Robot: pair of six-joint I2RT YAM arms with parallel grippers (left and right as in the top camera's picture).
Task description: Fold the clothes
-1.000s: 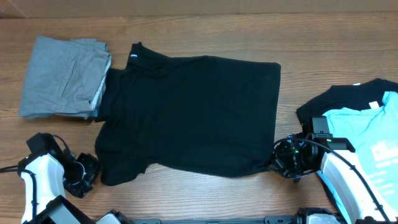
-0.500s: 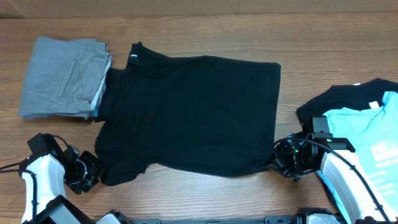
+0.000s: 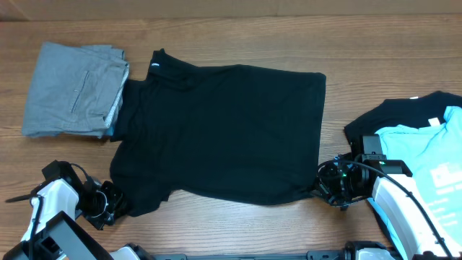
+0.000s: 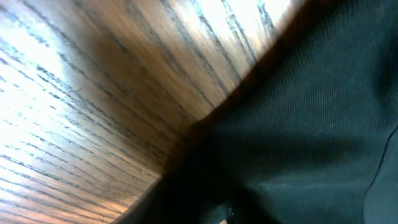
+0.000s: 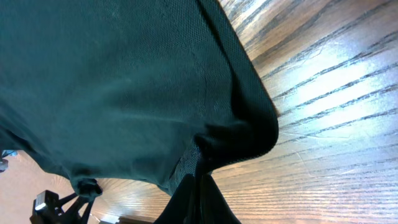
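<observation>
Since a second ago the left hand (image 3: 110, 205) has slid across the counter (image 3: 238, 36) toward the shirt. It now sits against the edge of the near sleeve (image 3: 141, 198), where before it was clear of the cloth. The right hand (image 3: 323, 186) has not shifted.

The black T-shirt (image 3: 224, 130) lies spread flat in the middle of the counter, collar toward the folded grey trousers (image 3: 72, 90) and hem toward the right. The right hand is clenched on the near hem corner (image 3: 310, 191); its wrist view shows the fabric gathered into a bunch that runs down between the fingers. The left wrist view shows only dark knit meeting wood grain at close range, so I cannot tell whether that hand is released or already pinching the sleeve.

The first fold looks about to begin, with nothing turned over yet. The main risk is on the left. If the fingers close on bare wood, or catch only the thin lip of the sleeve, a lift would leave that end behind. The shirt would then twist, because only the right corner is held.

A lift with uneven timing could also drag the shirt toward the trousers, or toward the light blue T-shirt (image 3: 426, 155) in the pile beside the right arm. The bunched right corner may also carry a crease into the fold.
</observation>
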